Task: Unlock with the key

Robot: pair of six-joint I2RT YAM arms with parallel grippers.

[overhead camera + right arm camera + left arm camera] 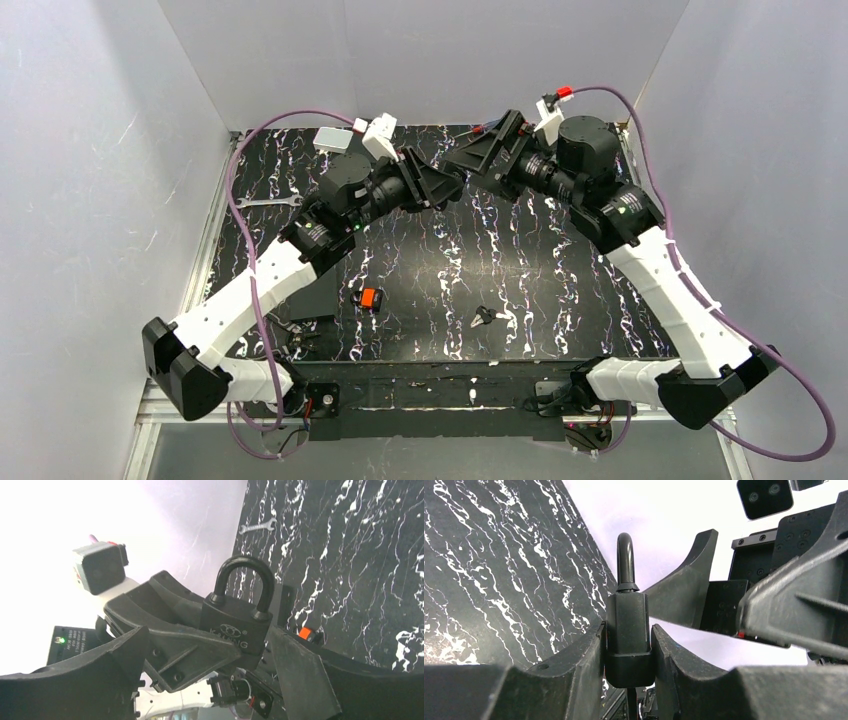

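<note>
Clamping the black padlock (627, 625) by its body, the left end effector (628, 650) stands partly closed; the right end effector (468, 165) gapes wide beside it, empty. The key (484, 318) lies on the counter (560, 262), well apart from both.

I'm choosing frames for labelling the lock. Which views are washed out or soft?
Left wrist: wall blown out white, padlock dark with little detail. Right wrist: wall washed out, but the padlock's lettering reads; its own fingers soft. Top external: evenly lit, sharp, the key tiny.
</note>
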